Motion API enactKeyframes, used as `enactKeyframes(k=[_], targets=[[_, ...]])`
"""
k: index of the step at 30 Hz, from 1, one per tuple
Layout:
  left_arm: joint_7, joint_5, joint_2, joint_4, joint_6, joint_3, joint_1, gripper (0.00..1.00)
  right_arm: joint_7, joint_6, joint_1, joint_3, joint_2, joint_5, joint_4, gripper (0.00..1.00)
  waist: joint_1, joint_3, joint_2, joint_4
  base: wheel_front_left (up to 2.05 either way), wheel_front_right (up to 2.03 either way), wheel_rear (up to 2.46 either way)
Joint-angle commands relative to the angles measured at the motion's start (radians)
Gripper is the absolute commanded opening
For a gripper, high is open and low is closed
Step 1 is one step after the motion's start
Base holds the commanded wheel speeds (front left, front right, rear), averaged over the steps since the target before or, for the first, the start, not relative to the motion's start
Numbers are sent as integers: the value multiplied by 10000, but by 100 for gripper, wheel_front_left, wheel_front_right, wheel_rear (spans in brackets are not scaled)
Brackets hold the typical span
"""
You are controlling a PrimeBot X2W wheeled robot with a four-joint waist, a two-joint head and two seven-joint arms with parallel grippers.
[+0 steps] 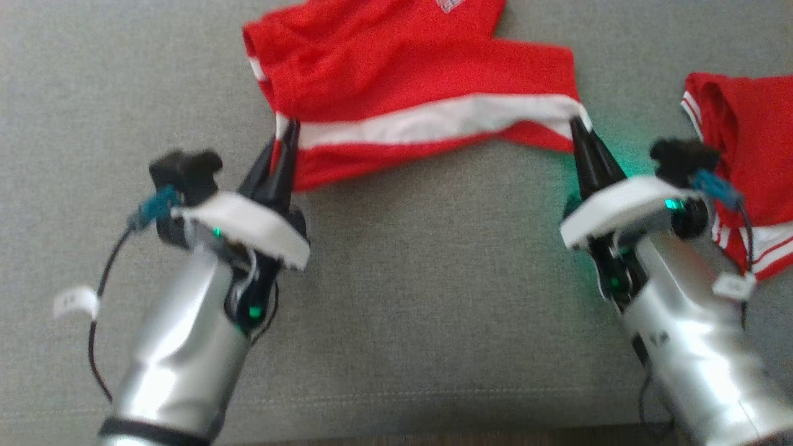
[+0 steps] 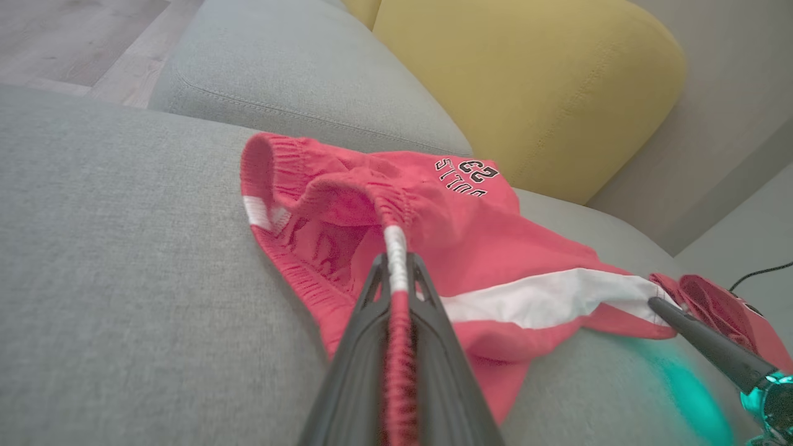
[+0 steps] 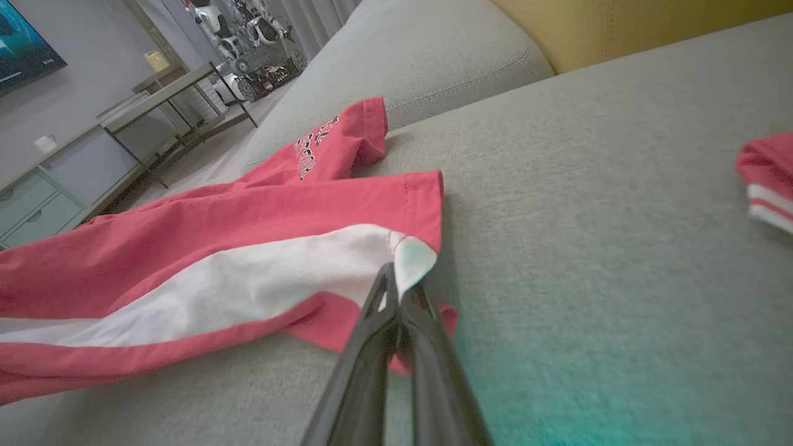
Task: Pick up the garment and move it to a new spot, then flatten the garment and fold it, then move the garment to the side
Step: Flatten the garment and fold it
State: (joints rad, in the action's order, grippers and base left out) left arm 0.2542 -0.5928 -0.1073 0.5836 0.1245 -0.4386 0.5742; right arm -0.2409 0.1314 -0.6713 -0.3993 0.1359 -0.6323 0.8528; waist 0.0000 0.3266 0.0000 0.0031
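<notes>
Holding the red garment at two ends, the robot is, as it seems, working in the flattening part of the task. The left gripper is clenching the elastic waistband just where the white stripe is meeting it. The right gripper is pinching the hem corner of one leg, also on the white stripe. Both pairs of fingers are pressing together on the cloth.

The garment is lying on the grey sofa seat, in the upper middle of the head view. It is stretching between the two grippers, with its lower edge sagging a little.

Judging from this, the grasping is being done. Whether the move to a new spot is finished, one cannot tell. The cloth is not lying flat yet, no fold is showing, and the moving to the side is waiting too.

The head view is giving both arms together and a second red garment lying just beside the right arm. The left wrist view is adding the open waist, the black printed letters and a yellow cushion behind the seat. The right wrist view is adding the room beyond the sofa: a metal-framed table and a pale cabinet with drawers.
</notes>
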Motion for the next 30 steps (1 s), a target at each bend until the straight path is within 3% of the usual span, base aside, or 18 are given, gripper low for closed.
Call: enactKeyframes(k=[1, 6, 11, 19, 24, 30], targets=[[75, 165, -349, -759, 60, 375, -229, 0, -156, -7, 556, 5, 64, 44, -759, 0, 0, -244, 0, 20, 0, 0, 0], [75, 294, -421, -2059, 60, 639, -1971, 0, -103, -7, 2857, 806, 400, 410, -2776, 0, 0, -719, 0, 8, 0, 0, 0], [75, 361, -439, -2931, -21, 903, -3250, 0, 496, -7, 4708, 1561, 332, 1009, -4584, 0, 0, -1008, 0, -2, 0, 0, 0], [72, 385, -402, -4344, -494, 973, -5258, 0, 2344, -7, 7623, 2939, -495, 2163, -8227, 0, 0, -1349, 0, 54, 0, 0, 0], [-124, 270, -449, -4945, -715, 997, -5665, 0, 3090, -7, 8239, 3434, -723, 2535, -9676, 0, 0, -1345, 0, 133, 0, 0, 0], [-853, -283, -392, -5248, -693, 1086, -5198, 0, 3750, -7, 7491, 3753, -609, 2810, -10047, 0, 0, -1050, 0, 353, 0, 0, 0]])
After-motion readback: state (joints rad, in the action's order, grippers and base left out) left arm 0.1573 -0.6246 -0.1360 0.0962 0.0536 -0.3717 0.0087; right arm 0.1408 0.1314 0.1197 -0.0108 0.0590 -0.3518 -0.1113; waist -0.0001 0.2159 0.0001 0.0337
